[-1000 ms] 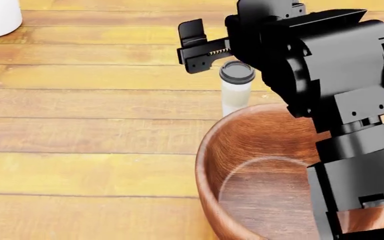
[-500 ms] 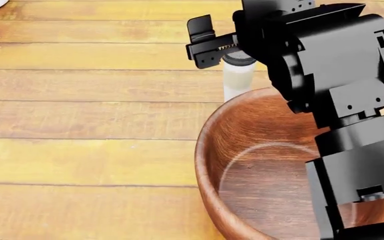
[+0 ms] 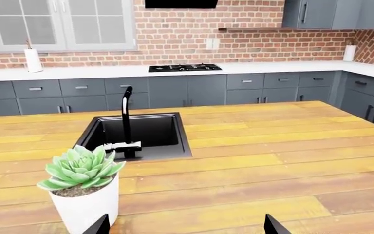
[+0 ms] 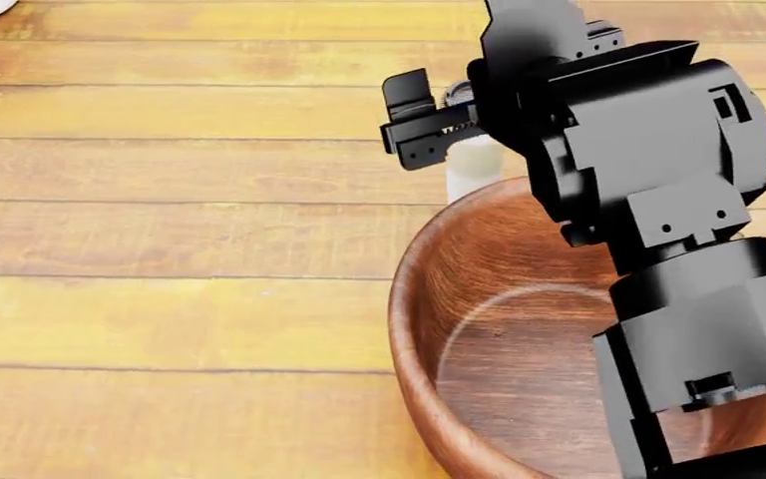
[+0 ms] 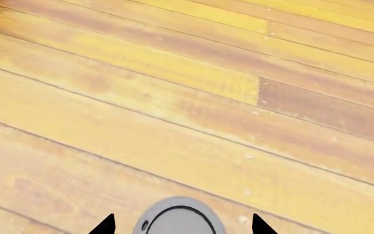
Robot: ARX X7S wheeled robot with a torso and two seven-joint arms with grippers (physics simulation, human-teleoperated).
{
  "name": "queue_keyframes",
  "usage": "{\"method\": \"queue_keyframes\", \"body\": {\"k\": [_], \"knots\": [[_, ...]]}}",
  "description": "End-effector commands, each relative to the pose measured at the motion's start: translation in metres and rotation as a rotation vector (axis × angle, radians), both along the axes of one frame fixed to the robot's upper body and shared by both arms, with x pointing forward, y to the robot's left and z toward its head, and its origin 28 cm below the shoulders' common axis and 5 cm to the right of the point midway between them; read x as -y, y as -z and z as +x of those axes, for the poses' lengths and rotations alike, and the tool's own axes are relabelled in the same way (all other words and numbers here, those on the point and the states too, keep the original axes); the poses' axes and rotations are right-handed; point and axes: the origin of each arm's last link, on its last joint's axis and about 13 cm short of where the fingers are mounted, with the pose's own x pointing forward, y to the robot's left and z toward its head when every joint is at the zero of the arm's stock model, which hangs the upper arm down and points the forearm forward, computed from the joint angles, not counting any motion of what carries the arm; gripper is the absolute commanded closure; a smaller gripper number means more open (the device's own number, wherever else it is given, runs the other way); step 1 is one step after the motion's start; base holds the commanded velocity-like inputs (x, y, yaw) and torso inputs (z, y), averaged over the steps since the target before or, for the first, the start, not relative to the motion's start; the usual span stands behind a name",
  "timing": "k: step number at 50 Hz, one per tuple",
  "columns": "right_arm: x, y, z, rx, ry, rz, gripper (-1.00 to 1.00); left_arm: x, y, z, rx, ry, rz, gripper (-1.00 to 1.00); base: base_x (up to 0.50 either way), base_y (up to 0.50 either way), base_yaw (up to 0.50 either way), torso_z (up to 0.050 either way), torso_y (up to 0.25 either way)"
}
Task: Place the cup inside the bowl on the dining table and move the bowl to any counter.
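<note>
A: What does the worktop (image 4: 157,239) look like from where you stand?

B: Long planks, yellow-orange and brown, running crosswise. The bowl (image 4: 490,329), reddish-brown wood with thick walls, sits on them, and the cup (image 4: 474,172) stands upright just beyond the bowl's far rim, its white side showing under the right arm.

A: And the right pincer (image 4: 457,112)?

B: Right above the cup, its tips spread apart, one on either side of the grey lid (image 5: 179,219) as the right wrist camera shows it. Released, gripping nothing.

A: The left one?

B: Only two dark fingertips (image 3: 101,225) show, well apart with nothing between them, so released too. They hang by a succulent in a white pot (image 3: 83,192).

A: What lies beyond that pot?

B: A black sink (image 3: 138,134) with a black tap (image 3: 127,122), sunk into a plank top. Past the sink, grey cabinets (image 3: 187,90) under a white counter (image 3: 271,68) with a hob (image 3: 183,68), then a red brick wall (image 3: 252,36) and a window (image 3: 64,22).
</note>
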Motion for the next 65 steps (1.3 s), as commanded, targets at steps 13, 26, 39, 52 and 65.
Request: {"method": "queue_keyframes", "body": {"k": [13,26,39,52,65], "knots": [[0.000,0.024,0.007,-0.071,-0.002,-0.003,-1.00,0.000,-0.001,-0.002,0.003,0.006,-0.003,-1.00,0.00,0.00,0.00,0.000,0.000],[0.002,0.033,0.017,-0.116,0.024,0.023,-1.00,-0.004,0.003,-0.006,-0.004,0.003,-0.004,-1.00,0.00,0.00,0.00,0.000,0.000],[0.003,0.022,0.015,-0.032,-0.017,0.001,1.00,0.004,0.004,0.001,-0.006,0.008,-0.001,-1.00,0.00,0.00,0.00,0.000,0.000],[0.003,0.005,0.010,0.018,-0.029,-0.001,1.00,0.003,0.002,0.002,-0.002,0.011,-0.004,-1.00,0.00,0.00,0.00,0.000,0.000],[0.012,-0.027,-0.012,0.071,-0.066,0.003,1.00,0.002,0.004,0.000,0.026,0.023,-0.048,-1.00,0.00,0.00,0.00,0.000,0.000]]}}
